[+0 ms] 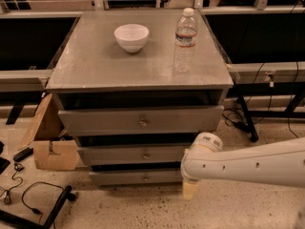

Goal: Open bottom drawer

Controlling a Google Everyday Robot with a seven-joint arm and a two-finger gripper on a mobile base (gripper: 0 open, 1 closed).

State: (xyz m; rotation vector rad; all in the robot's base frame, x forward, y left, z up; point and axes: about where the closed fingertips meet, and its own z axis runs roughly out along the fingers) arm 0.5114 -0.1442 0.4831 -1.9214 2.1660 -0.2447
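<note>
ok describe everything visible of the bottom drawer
The bottom drawer is the lowest of three: a narrow grey, metal-looking front with a small round centre knob. It looks pushed in, a dark gap above it, just over the floor. The arm hides its right end; the gripper hangs by that corner, off the knob.

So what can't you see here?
Camera view:
bottom drawer: right end hidden behind the arm.
gripper, low beside that drawer's right end: mostly covered by the arm.
arm: cut off by the right edge.
</note>
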